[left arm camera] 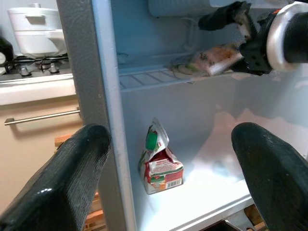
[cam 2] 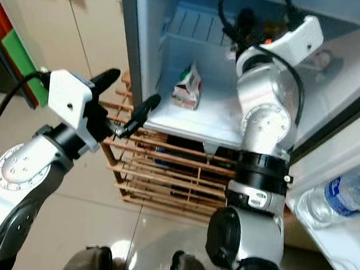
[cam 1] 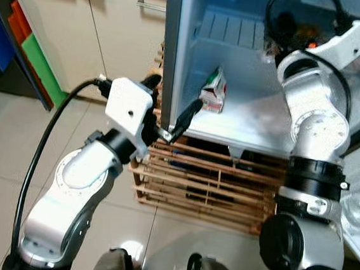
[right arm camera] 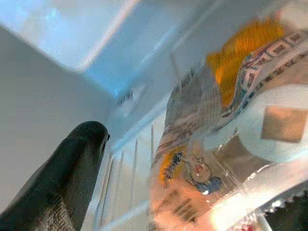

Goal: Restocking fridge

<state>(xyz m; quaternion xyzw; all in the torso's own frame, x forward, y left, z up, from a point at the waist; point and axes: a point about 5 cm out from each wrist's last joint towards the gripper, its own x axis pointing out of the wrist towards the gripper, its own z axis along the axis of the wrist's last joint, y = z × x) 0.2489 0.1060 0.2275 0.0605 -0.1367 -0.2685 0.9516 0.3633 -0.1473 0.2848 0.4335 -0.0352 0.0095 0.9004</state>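
Cabinets (cam 1: 64, 15): beige doors with bar handles, far left, beside the fridge.
Left end effector (cam 1: 172, 112): held at the fridge's left front edge, fingers spread wide, nothing between them; one finger (cam 1: 186, 118) reaches toward the front left corner of the lower shelf.
Wooden crate (cam 1: 207, 182): slatted, on the tiled floor below the fridge's front edge.
Fridge (cam 1: 174, 58): door open, pale interior, grey left wall.
Carton (cam 1: 214, 90): small, red, white and green, gabled top; stands upright on the lower shelf (cam 1: 263, 127) near its left front corner, just beyond the left end effector, not touching it.
Wire rack (left arm camera: 144, 79): upper level, above the carton.
Packet (left arm camera: 216, 57): printed wrapper, lying on the wire rack toward its right end, at the right end effector.
Right end effector (left arm camera: 240, 29): reached deep into the fridge at rack height; one finger (right arm camera: 62, 178) on one side of the packet, the other at the far corner of its wrist view, so it looks open around the packet.
Water bottle (cam 2: 343, 195): clear, blue label, lying in the door shelf at far right.
Left wrist view extra: pots (left arm camera: 36, 29) on a stove on the counter (left arm camera: 38, 89) beyond the fridge wall; the carton framed between the two open fingers.
Right wrist view extra: packet close up, orange and beige print, clear film; blurred.
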